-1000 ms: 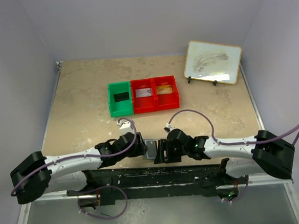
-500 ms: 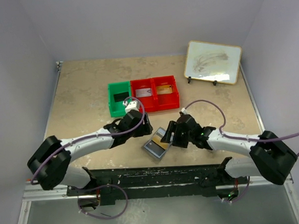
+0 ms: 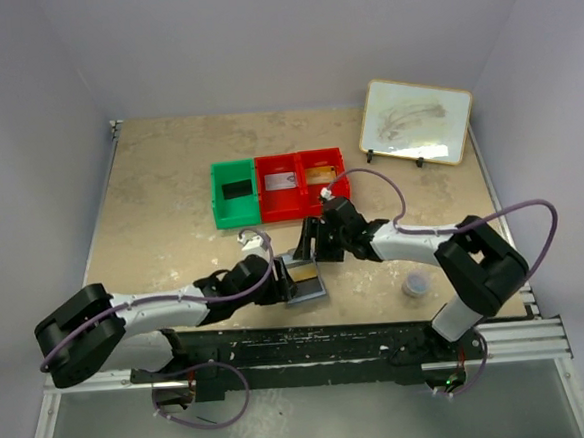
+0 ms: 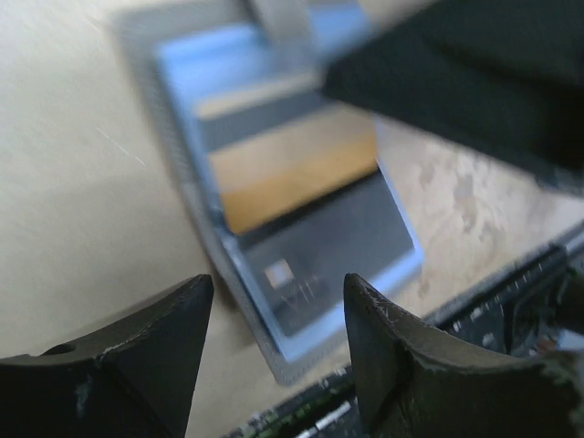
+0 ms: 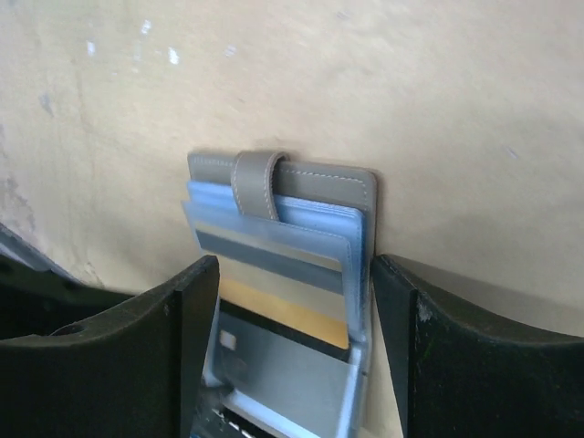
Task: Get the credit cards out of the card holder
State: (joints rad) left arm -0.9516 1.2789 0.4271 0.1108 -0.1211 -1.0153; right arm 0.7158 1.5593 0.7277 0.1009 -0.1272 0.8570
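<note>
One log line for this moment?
silver-grey hinged card holder: open | gold dark-striped credit card: inside holder | left jaws: open | right jaws: astride lid

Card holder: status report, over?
Left gripper open, empty, short of card holder. Right gripper straddles its flap, grip unclear. Holder open; credit cards inside, gold one showing. Nothing blocking.

Beige, mottled tabletop [image 3: 159, 178], walled in pale grey on three sides. Toward the back at the middle, a row of three touching bins: green bin [image 3: 217, 196] at the left, then a red bin [image 3: 280, 210] and a second red bin [image 3: 327, 203]. In the far right corner, a framed whiteboard [image 3: 415, 120], propped up tilted. Close to the near edge, an open card holder [image 3: 304, 281]; well to its right, a small round silvery puck [image 3: 415, 286]
</note>
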